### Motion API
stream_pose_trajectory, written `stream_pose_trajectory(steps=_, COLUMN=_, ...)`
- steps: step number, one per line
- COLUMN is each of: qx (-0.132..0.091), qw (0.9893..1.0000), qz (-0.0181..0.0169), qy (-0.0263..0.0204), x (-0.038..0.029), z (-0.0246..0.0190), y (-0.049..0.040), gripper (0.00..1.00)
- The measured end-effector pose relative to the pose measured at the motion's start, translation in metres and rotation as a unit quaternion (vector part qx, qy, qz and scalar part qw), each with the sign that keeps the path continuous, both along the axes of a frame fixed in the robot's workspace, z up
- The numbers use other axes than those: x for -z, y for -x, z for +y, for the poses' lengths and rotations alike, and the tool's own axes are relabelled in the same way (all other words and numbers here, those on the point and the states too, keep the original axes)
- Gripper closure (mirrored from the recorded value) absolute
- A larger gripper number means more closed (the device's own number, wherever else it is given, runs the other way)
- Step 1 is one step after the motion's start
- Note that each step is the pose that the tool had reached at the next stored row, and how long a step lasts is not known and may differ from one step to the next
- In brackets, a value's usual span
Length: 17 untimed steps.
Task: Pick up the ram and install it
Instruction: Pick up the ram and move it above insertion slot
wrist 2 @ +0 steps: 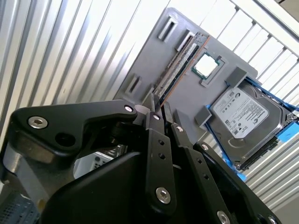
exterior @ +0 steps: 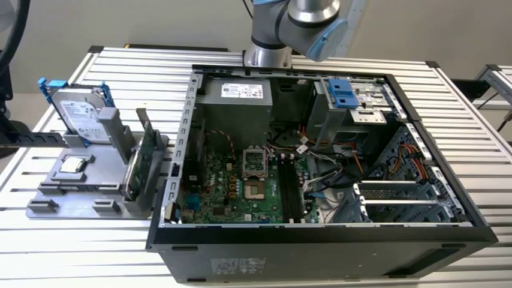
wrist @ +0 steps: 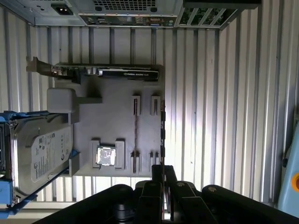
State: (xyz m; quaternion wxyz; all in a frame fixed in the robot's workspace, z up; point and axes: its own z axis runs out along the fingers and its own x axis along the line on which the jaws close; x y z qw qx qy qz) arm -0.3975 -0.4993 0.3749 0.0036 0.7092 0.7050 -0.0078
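The ram (wrist 2: 181,64) is a long thin dark stick with small chips, held on edge in my gripper above the grey holder tray (wrist 2: 154,51). In the first wrist view the ram (wrist: 162,133) looks like a narrow dark strip at the tray's (wrist: 117,121) edge. My gripper (wrist 2: 161,108) hovers above the tray, with its black fingers (wrist 2: 155,140) closed on one end of the stick. In the first wrist view the gripper (wrist: 163,169) lines up with the stick's nearer end. The open computer case (exterior: 320,246) shows its memory slots (exterior: 292,192) on the motherboard.
The tray (exterior: 76,195) carries a silver hard drive with blue rails (exterior: 80,111), a processor chip (exterior: 72,165) and an upright green expansion card (exterior: 138,165). The arm (exterior: 296,24) rises behind the case. Everything rests on a ribbed metal table (exterior: 72,252).
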Motion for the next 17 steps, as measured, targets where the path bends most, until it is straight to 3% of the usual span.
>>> stream_pose_trajectory(steps=8, qx=0.0, qw=1.0, qz=-0.0001, qy=-0.0001, x=-0.0063, z=0.0, y=0.0, gripper=1.0)
stream_pose_trajectory(steps=17, qx=0.0, qw=1.0, qz=0.0, qy=0.0, x=-0.0071, z=0.0, y=0.0, gripper=1.0)
